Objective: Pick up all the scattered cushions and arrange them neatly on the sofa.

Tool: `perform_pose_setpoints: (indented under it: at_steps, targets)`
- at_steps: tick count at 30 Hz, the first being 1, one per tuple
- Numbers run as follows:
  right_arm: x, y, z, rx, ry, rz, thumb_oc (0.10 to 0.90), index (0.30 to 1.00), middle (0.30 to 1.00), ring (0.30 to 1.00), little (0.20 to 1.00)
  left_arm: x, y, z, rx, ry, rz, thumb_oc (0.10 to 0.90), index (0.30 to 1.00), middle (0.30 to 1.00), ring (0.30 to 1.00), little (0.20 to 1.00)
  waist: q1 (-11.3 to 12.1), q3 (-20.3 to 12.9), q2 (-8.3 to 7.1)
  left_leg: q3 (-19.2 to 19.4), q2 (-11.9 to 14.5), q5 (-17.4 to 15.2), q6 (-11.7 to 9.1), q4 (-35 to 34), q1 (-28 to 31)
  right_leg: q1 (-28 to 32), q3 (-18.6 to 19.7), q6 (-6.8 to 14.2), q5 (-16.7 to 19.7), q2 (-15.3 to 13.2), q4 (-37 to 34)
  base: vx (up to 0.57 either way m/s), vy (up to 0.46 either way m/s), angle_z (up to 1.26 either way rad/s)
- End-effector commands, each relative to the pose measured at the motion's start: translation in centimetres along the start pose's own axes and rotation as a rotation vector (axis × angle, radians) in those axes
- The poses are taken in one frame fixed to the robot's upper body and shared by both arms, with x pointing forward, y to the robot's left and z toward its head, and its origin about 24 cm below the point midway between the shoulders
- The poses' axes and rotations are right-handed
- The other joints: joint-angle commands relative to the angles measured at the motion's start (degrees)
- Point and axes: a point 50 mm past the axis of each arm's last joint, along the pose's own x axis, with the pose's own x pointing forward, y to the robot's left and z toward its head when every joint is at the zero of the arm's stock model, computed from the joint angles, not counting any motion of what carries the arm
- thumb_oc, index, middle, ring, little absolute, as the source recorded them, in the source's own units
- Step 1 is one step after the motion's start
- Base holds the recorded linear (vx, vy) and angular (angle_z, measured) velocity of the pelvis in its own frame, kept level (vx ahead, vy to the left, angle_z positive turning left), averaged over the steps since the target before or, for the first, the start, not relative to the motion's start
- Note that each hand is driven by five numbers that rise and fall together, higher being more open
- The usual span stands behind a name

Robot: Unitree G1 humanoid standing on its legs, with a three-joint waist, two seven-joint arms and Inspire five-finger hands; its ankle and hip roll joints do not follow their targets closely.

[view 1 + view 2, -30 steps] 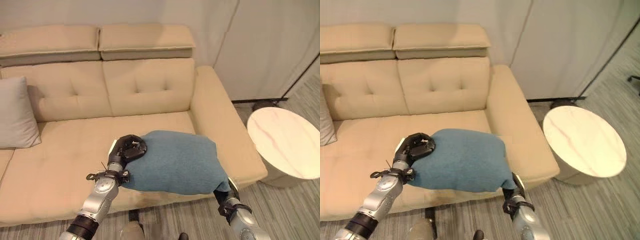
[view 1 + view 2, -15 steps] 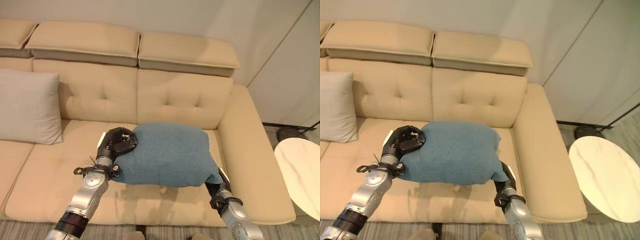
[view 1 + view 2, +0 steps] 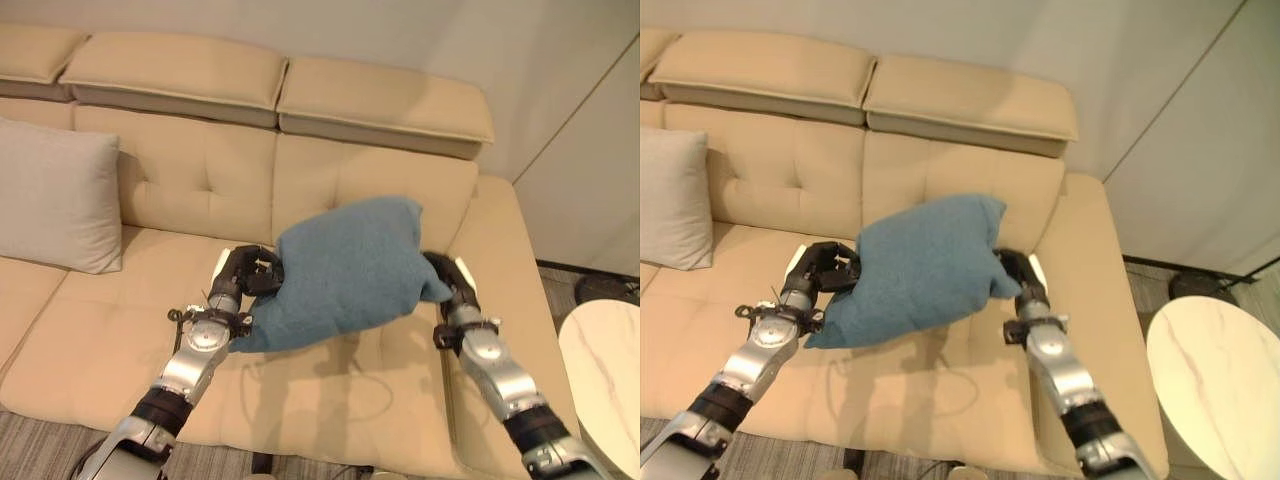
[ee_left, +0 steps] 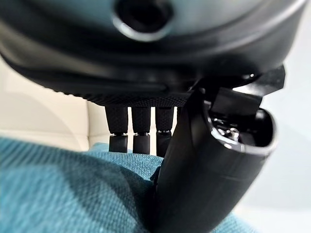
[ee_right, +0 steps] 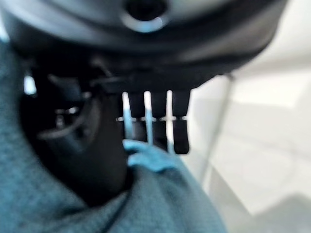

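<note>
Blue cushion (image 3: 345,272): held tilted above beige sofa (image 3: 330,400) seat, near backrest. L hand (image 3: 250,275) clamped on its lower-left edge; R hand (image 3: 445,283) clamped on right corner. Grey cushion (image 3: 55,195): upright against backrest, far left.

A blue cushion (image 3: 920,262) hangs tilted above the beige sofa (image 3: 970,390) seat, gripped by the left hand (image 3: 825,270) and right hand (image 3: 1015,275) at opposite ends. A grey cushion (image 3: 670,200) leans against the backrest.
</note>
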Motion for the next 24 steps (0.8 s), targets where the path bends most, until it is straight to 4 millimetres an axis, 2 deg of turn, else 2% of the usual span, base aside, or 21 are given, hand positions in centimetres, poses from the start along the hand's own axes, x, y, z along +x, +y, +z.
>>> perform_pose_setpoints:
  at_steps: [1,2,3,4,5,6,8,9,10,11,12,13,16,17,18,19,20,24]
  targets:
    - [3.9,1.9,16.8,-0.069,-0.577,0.016,0.400,0.300,0.300,0.300,0.300,2.4,-5.3,20.8,0.062,-0.723,-0.165,0.400,0.300,0.300,0.300,0.300,1.4,-3.6,2.48,2.9,0.5,-3.9,1.5,-0.8,-2.1,-1.8,-1.7,5.1,-8.5,-1.6,6.6,-0.21,0.016,0.07]
    - [4.3,0.8,20.3,-0.098,-0.654,-0.052,0.400,0.300,0.300,0.300,0.300,2.4,-5.5,24.2,0.106,-0.805,-0.133,0.400,0.300,0.300,0.300,0.300,1.3,-2.3,2.79,2.8,0.4,-3.3,1.3,-0.6,-4.3,-4.0,-1.5,5.1,-8.1,-1.7,7.1,-0.25,0.048,0.09]
    - [4.2,-0.6,26.0,-0.199,-0.788,-0.167,0.400,0.300,0.300,0.300,0.300,1.5,-4.9,30.3,0.169,-0.955,-0.044,0.400,0.300,0.300,0.300,0.300,1.2,-0.5,3.33,2.5,0.0,-2.3,0.9,-0.6,-7.8,-7.2,-1.1,5.3,-7.7,-1.8,7.6,-0.26,0.050,0.08]
    - [4.1,-0.6,26.1,-0.199,-0.791,-0.168,0.400,0.300,0.300,0.300,0.300,1.5,-4.8,30.4,0.169,-0.959,-0.042,0.400,0.300,0.300,0.300,0.300,1.2,-0.5,3.36,2.5,0.0,-2.0,1.0,-0.5,-8.1,-7.5,-1.1,5.3,-7.4,-1.8,7.6,-0.21,0.080,0.01]
    - [3.5,-1.8,30.1,-0.197,-0.876,-0.263,0.400,0.300,0.300,0.300,0.300,-0.6,-3.8,35.6,0.229,-1.117,0.077,0.400,0.300,0.300,0.300,0.300,1.0,0.4,4.05,2.5,-0.2,-1.5,0.6,-0.9,-10.5,-10.0,-0.8,5.5,-7.1,-1.9,7.9,-0.08,0.046,0.01]
    - [3.5,-1.9,30.3,-0.197,-0.881,-0.264,0.400,0.300,0.300,0.300,0.300,-0.6,-3.7,35.8,0.229,-1.121,0.080,0.400,0.300,0.300,0.300,0.300,1.0,0.5,4.07,2.5,-0.3,-1.2,0.6,-0.8,-10.9,-10.3,-0.8,5.5,-6.8,-2.0,7.9,-0.06,0.072,-0.03]
    - [2.5,-2.6,33.5,-0.204,-0.959,-0.339,0.400,0.300,0.300,0.300,0.300,-3.8,-2.2,39.9,0.291,-1.309,0.222,0.400,0.300,0.300,0.300,0.300,0.9,1.4,4.81,2.7,-0.2,-0.7,0.2,-1.5,-12.7,-12.4,-0.6,6.0,-6.3,-2.7,8.0,-0.01,0.079,0.02]
    - [1.7,-3.8,35.2,-0.266,-1.015,-0.415,0.400,0.300,0.300,0.300,0.300,-5.8,-1.1,41.8,0.334,-1.421,0.328,0.400,0.300,0.300,0.300,0.300,0.9,1.9,5.42,3.1,-0.5,-0.3,0.2,-1.7,-14.4,-14.0,-0.5,6.2,-5.8,-3.0,7.9,-0.03,0.074,0.01]
    - [1.6,-3.8,35.3,-0.267,-1.018,-0.416,0.400,0.300,0.300,0.300,0.300,-5.8,-1.1,41.9,0.334,-1.424,0.332,0.400,0.300,0.300,0.300,0.300,0.9,1.9,5.48,3.1,-0.6,0.1,0.2,-1.6,-14.9,-14.4,-0.5,6.2,-5.4,-3.1,7.8,0.02,0.069,-0.02]
    - [0.8,-5.6,36.2,-0.302,-1.056,-0.509,0.400,0.300,0.300,0.300,0.300,-7.7,-0.4,43.4,0.359,-1.514,0.436,0.400,0.300,0.300,0.300,0.300,1.0,2.6,6.06,3.4,-0.9,0.0,0.0,-1.6,-16.1,-15.5,-0.6,6.5,-5.2,-3.4,7.5,0.01,0.031,0.00]
    - [0.7,-5.7,36.3,-0.303,-1.059,-0.512,0.400,0.300,0.300,0.300,0.300,-7.7,-0.4,43.5,0.359,-1.518,0.438,0.400,0.300,0.300,0.300,0.300,1.0,2.6,6.08,3.4,-1.0,0.4,0.1,-1.5,-16.7,-15.9,-0.6,6.5,-4.7,-3.5,7.3,0.05,0.044,0.06]
    - [0.2,-7.0,36.7,-0.291,-1.077,-0.572,0.400,0.300,0.300,0.300,0.300,-8.7,0.6,44.1,0.362,-1.566,0.534,0.400,0.300,0.300,0.300,0.300,1.2,3.3,6.40,3.8,-1.3,0.6,-0.1,-1.6,-17.9,-16.7,-0.6,6.8,-4.4,-3.6,6.6,0.02,0.035,0.01]
    - [0.3,-7.6,36.2,-0.330,-1.063,-0.596,0.400,0.300,0.300,0.300,0.300,-9.0,1.5,43.8,0.376,-1.583,0.614,0.400,0.300,0.300,0.300,0.300,1.4,3.7,6.78,4.2,-1.5,0.7,-0.1,-1.6,-19.4,-18.0,-0.5,6.8,-4.0,-3.8,6.0,0.02,0.027,-0.03]
    - [1.3,-8.3,34.8,-0.376,-0.988,-0.616,0.400,0.300,0.300,0.300,0.300,-8.6,1.6,43.2,0.331,-1.572,0.619,0.400,0.300,0.300,0.300,0.300,1.4,4.9,6.74,4.3,-1.4,1.0,-0.3,-1.5,-20.4,-18.9,-0.6,6.8,-3.8,-3.9,5.6,0.00,0.000,0.00]
    - [1.3,-8.3,34.7,-0.378,-0.987,-0.614,0.400,0.300,0.300,0.300,0.300,-8.5,1.6,43.1,0.328,-1.570,0.620,0.400,0.300,0.300,0.300,0.300,1.4,4.6,6.87,4.4,-1.4,1.0,-0.3,-1.5,-20.7,-19.2,-0.6,6.8,-3.8,-3.9,5.6,0.04,-0.003,-0.02]
    - [2.8,-9.1,33.0,-0.400,-0.865,-0.616,0.400,0.300,0.300,0.300,0.300,-7.3,1.2,42.4,0.313,-1.515,0.598,0.400,0.300,0.300,0.300,0.300,1.2,5.8,6.73,4.7,-1.4,0.9,-0.5,-1.6,-21.6,-20.2,-0.5,6.9,-3.7,-3.8,5.5,0.00,0.000,0.00]
    - [2.8,-9.1,33.2,-0.400,-0.868,-0.615,0.400,0.300,0.300,0.300,0.300,-7.3,1.2,42.4,0.312,-1.517,0.600,0.400,0.300,0.300,0.300,0.300,1.2,5.7,6.77,4.7,-1.4,1.2,-0.5,-1.5,-22.1,-20.6,-0.4,6.9,-3.3,-3.9,5.5,0.00,0.000,0.00]
    - [4.1,-9.9,32.3,-0.426,-0.719,-0.643,0.400,0.300,0.300,0.300,0.300,-3.7,0.0,41.0,0.382,-1.337,0.556,0.400,0.300,0.300,0.300,0.300,0.8,8.1,6.61,5.5,-1.3,1.9,-1.0,-1.5,-25.1,-23.3,-0.5,7.2,-2.7,-3.9,4.7,-0.03,-0.004,-0.01]
